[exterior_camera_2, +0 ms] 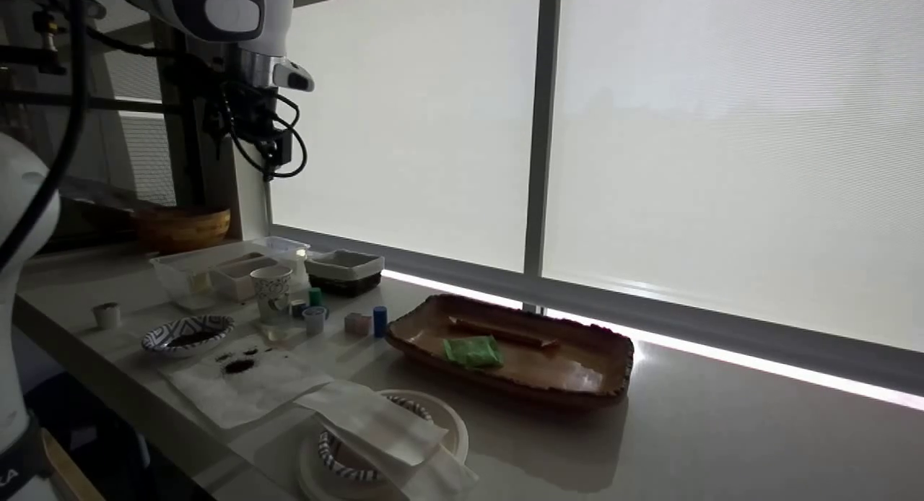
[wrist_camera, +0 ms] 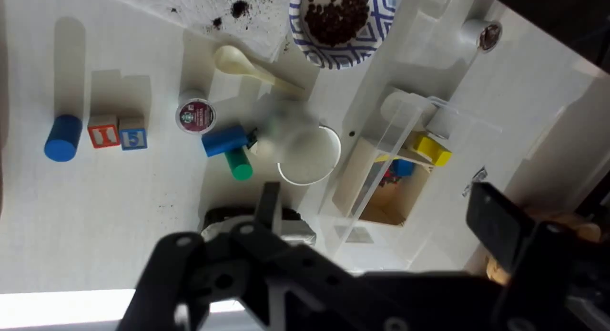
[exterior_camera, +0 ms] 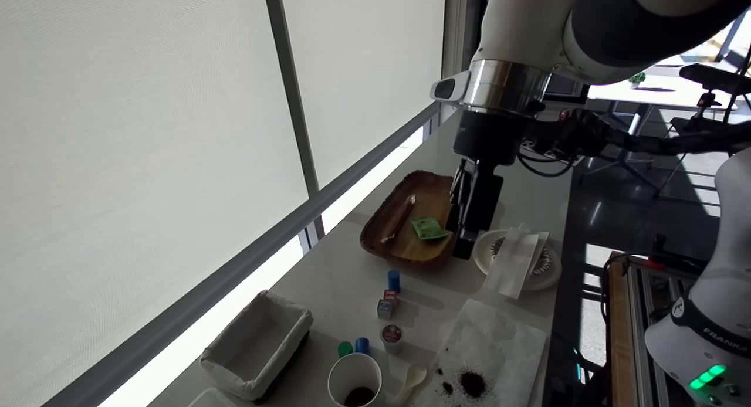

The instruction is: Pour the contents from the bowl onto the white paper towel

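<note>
The bowl [wrist_camera: 381, 21] is a white paper bowl with a dark blue zigzag pattern. It holds dark brown beans and sits at the top of the wrist view; it also shows in an exterior view [exterior_camera_2: 180, 351]. The white paper towel [wrist_camera: 157, 2] lies flat beside it with dark grounds and smudges on it; it shows in both exterior views [exterior_camera: 499, 336] [exterior_camera_2: 245, 396]. My gripper [wrist_camera: 381, 207] is open with nothing between its fingers. It hangs well above the table, apart from the bowl, in both exterior views [exterior_camera: 469, 231] [exterior_camera_2: 278, 158].
A paper cup [exterior_camera_2: 273, 299], a pale spoon [wrist_camera: 238, 63], a coffee pod [wrist_camera: 195, 116] and small blocks stand near the towel. A clear bin [exterior_camera_2: 180, 277] holds a wooden box. A lined basket [exterior_camera: 258, 342], a wooden tray [exterior_camera: 437, 196] and napkin-covered plates [exterior_camera_2: 455, 429] stand around.
</note>
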`<control>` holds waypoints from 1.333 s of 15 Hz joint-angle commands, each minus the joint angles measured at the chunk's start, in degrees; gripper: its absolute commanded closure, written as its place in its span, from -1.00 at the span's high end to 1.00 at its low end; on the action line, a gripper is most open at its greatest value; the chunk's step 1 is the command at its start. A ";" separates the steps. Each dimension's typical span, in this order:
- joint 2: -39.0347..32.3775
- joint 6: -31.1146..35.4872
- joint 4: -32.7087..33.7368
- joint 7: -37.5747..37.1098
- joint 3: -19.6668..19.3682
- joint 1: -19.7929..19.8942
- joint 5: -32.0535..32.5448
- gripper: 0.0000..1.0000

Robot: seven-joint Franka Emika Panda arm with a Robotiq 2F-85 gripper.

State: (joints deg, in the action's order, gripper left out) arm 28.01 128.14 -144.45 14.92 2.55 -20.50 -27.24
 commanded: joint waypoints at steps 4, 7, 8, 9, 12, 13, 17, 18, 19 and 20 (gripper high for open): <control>-7.56 6.98 -0.96 0.13 4.21 -0.87 -4.14 1.00; -9.64 7.97 -0.56 0.19 4.83 -0.76 -4.39 1.00; -9.24 7.96 -0.46 0.17 4.72 -0.62 -4.36 1.00; -8.78 7.93 -0.45 0.16 4.63 -0.56 -4.34 1.00; -11.09 7.80 0.81 4.11 3.21 -1.73 -7.31 1.00; -13.10 7.31 1.66 6.19 2.65 -2.28 -9.02 1.00; -20.97 2.78 4.68 12.31 4.81 -1.76 -10.01 1.00; -22.33 3.43 4.71 11.57 6.06 -1.39 -9.11 1.00; -23.68 5.15 4.54 10.27 7.31 -1.15 -8.54 1.00; -25.35 6.26 4.56 8.66 8.43 -0.91 -7.97 1.00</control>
State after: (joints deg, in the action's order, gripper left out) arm 7.65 132.74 -141.34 25.43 7.82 -22.34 -35.73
